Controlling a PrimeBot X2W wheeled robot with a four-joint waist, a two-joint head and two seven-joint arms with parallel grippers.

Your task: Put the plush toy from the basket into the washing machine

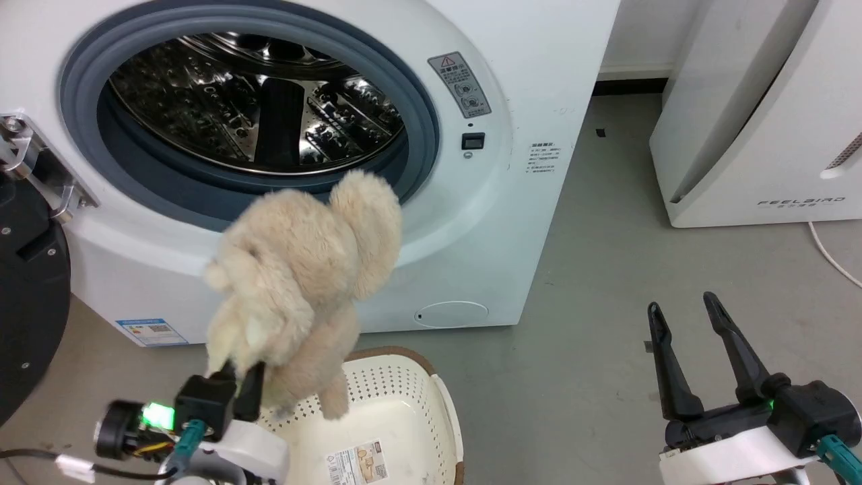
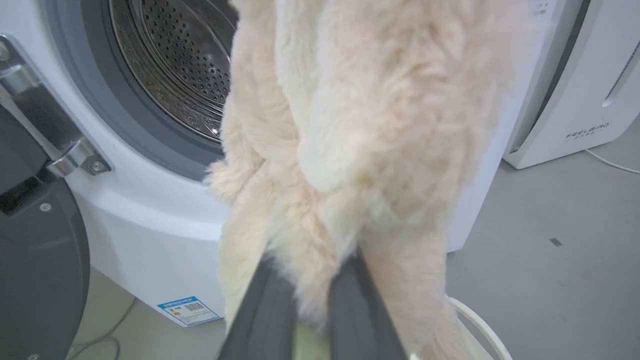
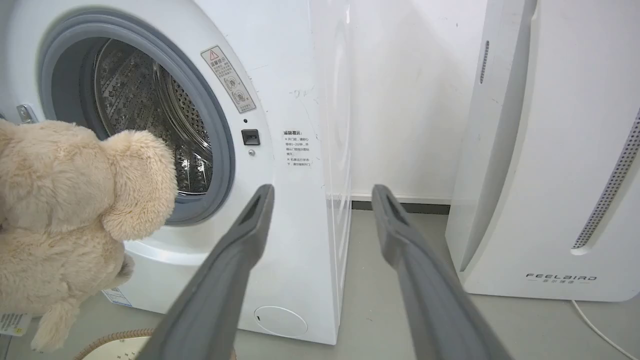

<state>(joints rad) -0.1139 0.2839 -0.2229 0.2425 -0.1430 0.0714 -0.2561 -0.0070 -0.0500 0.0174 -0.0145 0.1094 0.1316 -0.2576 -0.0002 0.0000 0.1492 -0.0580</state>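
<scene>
The left gripper (image 1: pixel 239 374) pinches the plush toy (image 1: pixel 303 269) low down, its 2 fingers pressed together into the fur. The toy is held up above the basket (image 1: pixel 397 384), just in front of the washing machine (image 1: pixel 512 202) porthole (not yet inside). It looks light, soft and floppy, so a deep bite on the body should hold better than loose fur. The right gripper (image 1: pixel 681 304) sits with fingers spread, holding nothing.

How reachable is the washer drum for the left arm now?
Likely yes: the door hangs open, nothing blocks the drum, and the left hand holds the plush toy close before it.
</scene>
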